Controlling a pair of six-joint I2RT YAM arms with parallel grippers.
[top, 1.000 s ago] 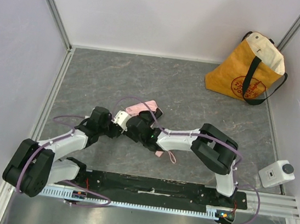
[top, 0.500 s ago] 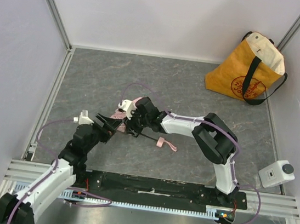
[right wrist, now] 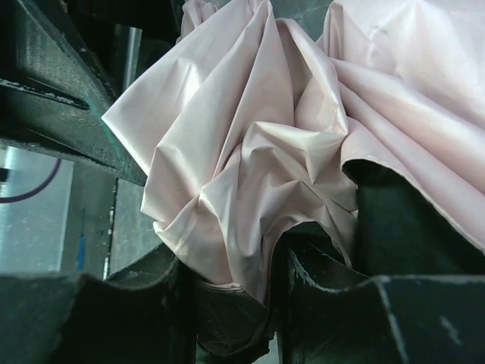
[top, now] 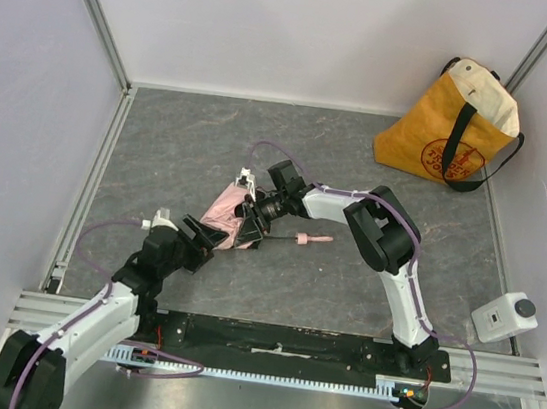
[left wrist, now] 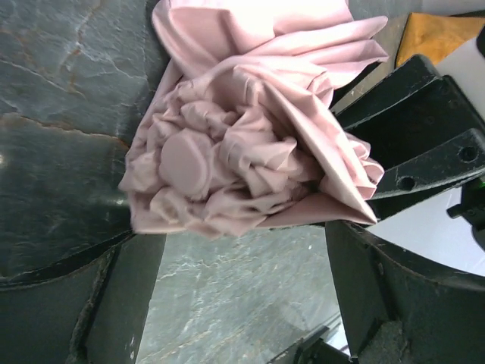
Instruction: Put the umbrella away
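Note:
The umbrella (top: 224, 214) lies at the middle of the grey floor, its pale pink fabric bunched. Its thin black shaft runs right to the small pink handle (top: 314, 239). My right gripper (top: 252, 218) reaches in from the right and is shut on the umbrella's fabric (right wrist: 250, 174), which is pinched between its black fingers (right wrist: 121, 311). My left gripper (top: 209, 243) sits just near-left of the bundle, open. In the left wrist view the crumpled canopy end (left wrist: 227, 159) is just ahead of the gripper's (left wrist: 246, 262) spread fingers (left wrist: 364, 273), with bare floor between them.
A yellow tote bag (top: 453, 127) with black straps stands open at the far right corner, and its edge shows as an orange patch (left wrist: 443, 34) in the left wrist view. A small white device (top: 504, 316) sits at the near right. Walls and metal rails border the floor.
My left gripper has let go of the umbrella, opened wide and drawn back toward the near left. The right arm has swung the umbrella, and the handle has moved up and right.

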